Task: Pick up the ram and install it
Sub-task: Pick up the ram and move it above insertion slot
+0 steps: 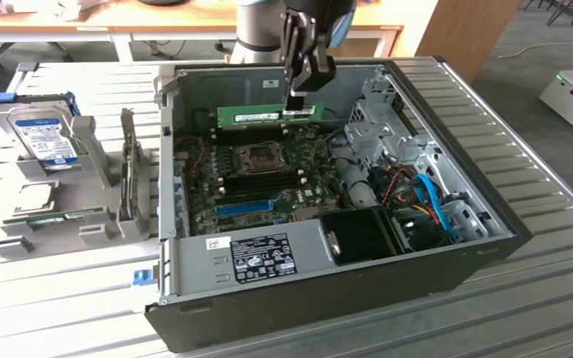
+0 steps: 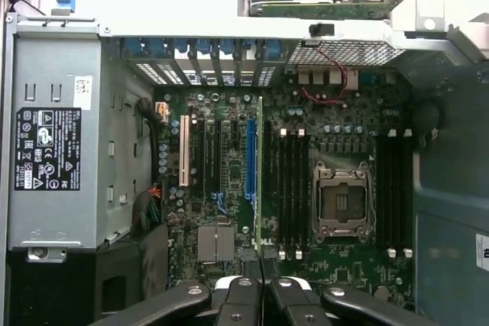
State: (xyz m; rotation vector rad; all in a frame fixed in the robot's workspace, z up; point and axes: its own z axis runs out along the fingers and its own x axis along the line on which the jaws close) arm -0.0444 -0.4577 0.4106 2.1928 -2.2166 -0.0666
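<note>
The ram (image 1: 269,114) is a long green stick with a pale label. It hangs level above the far side of the open computer case (image 1: 486,246), and my gripper (image 1: 300,104) is shut on its end at the exterior view's right. In the wrist view the ram (image 2: 260,173) appears edge-on as a thin green line running out from between my fingers (image 2: 243,295). It lies over the motherboard (image 2: 221,211) between the blue slot (image 2: 250,154) and the black memory slots (image 2: 290,188) beside the CPU socket (image 2: 341,204).
A silver hard drive with a blue label (image 1: 48,138) stands in a grey fixture (image 1: 77,224) to the exterior view's left of the case. The power supply (image 1: 266,253) fills the case's near side, with cables (image 1: 431,201) and a drive cage (image 1: 376,130) at the right.
</note>
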